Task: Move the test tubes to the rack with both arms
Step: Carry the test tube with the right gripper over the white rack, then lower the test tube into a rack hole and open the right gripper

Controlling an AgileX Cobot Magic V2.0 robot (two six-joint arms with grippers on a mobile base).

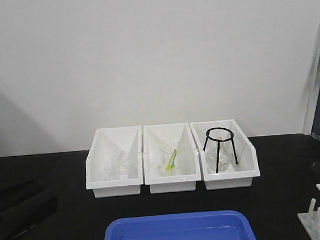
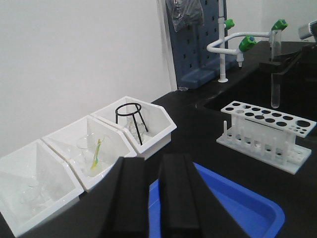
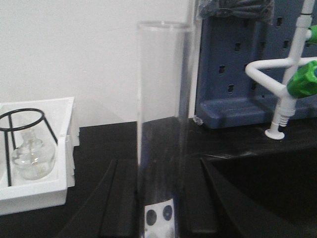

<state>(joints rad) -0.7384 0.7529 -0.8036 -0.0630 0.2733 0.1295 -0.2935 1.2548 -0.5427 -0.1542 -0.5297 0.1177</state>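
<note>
One slim test tube (image 3: 163,99) of clear, smooth glass, open at its round rim, stands upright between the matte black fingers (image 3: 116,198) of the right gripper (image 3: 158,163), which are spread just wide enough to clasp its middle. From the left wrist view it hangs above the far edge of the rack (image 2: 267,131), its rounded bottom not yet in the plate; whether it is lined up over a hole cannot be told. That rack is white plastic, its flat top pierced with round holes and a row of thin upright pegs along its near side. Left of the rack lies a glossy blue tray (image 1: 178,228), and beyond the tray three white bins (image 1: 173,185) with sloped walls hold glassware, one under a black wire tripod (image 1: 220,143). The left gripper (image 2: 152,161) has its fingers drawn nearly together with only a thin slit between them, and nothing in it. Glass in the bins is blurred and hard to name, and the front view cuts the rack off at the frame's edge. Everything rests on a black table (image 1: 54,171) before a plain white wall (image 1: 144,55); behind the rack are a white faucet (image 2: 233,44) with green knobs, a blue pegboard (image 3: 237,74) and a dark sink (image 3: 267,188).
</note>
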